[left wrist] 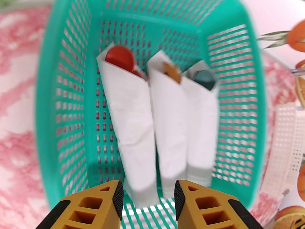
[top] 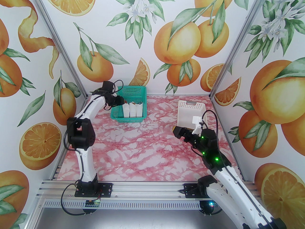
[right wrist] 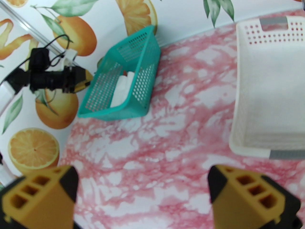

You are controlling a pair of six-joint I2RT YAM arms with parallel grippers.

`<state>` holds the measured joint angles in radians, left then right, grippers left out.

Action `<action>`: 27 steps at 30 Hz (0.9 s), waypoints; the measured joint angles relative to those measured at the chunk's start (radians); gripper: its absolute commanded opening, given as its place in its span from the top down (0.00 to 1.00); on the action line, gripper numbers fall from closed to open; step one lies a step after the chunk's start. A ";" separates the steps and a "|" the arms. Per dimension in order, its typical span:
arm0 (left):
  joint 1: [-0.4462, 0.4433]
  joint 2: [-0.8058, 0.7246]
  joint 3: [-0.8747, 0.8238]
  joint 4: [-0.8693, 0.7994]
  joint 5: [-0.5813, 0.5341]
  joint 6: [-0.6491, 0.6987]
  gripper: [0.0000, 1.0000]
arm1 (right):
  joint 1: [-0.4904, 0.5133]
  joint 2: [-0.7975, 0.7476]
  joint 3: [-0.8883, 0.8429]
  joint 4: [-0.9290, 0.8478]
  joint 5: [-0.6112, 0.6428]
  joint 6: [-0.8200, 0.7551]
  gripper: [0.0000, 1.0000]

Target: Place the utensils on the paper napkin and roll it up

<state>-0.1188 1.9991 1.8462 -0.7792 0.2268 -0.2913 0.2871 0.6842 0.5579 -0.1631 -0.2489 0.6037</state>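
Three white rolled paper bundles lie side by side in the teal basket [left wrist: 71, 56]. From the left bundle [left wrist: 128, 118] pokes a red round spoon bowl [left wrist: 120, 57]. The middle bundle [left wrist: 169, 127] shows orange fork tines [left wrist: 172, 73], and the right one [left wrist: 202, 127] a dark teal tip [left wrist: 203, 80]. The rest of the utensils is hidden inside the paper. My left gripper [left wrist: 149, 194] hovers over the bundles' near ends, jaws apart, holding nothing; it is also seen at the basket's left side [top: 120, 101]. My right gripper [right wrist: 143, 185] hangs wide open over bare table.
A white basket [right wrist: 238, 80] with a flat white stack inside stands at the back right, just beyond my right gripper [top: 177, 131]. The teal basket [top: 129, 87] sits at the back left near the wall. Pink marbled tabletop [top: 143, 151] spreads between the arms.
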 measured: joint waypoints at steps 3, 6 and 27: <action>0.000 -0.133 -0.093 0.039 -0.009 0.012 0.50 | 0.000 -0.021 0.027 -0.042 0.018 -0.011 0.03; 0.004 -0.271 -0.199 0.077 -0.011 0.024 0.50 | 0.000 -0.035 0.060 -0.089 0.034 -0.024 0.02; 0.090 -1.113 -0.711 0.296 -0.018 0.220 0.07 | 0.000 -0.166 0.219 -0.338 0.264 -0.082 0.00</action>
<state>-0.0292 0.8860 1.1351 -0.4835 0.2085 -0.0711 0.2867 0.5179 0.7769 -0.5011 0.0147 0.5213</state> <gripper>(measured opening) 0.910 0.998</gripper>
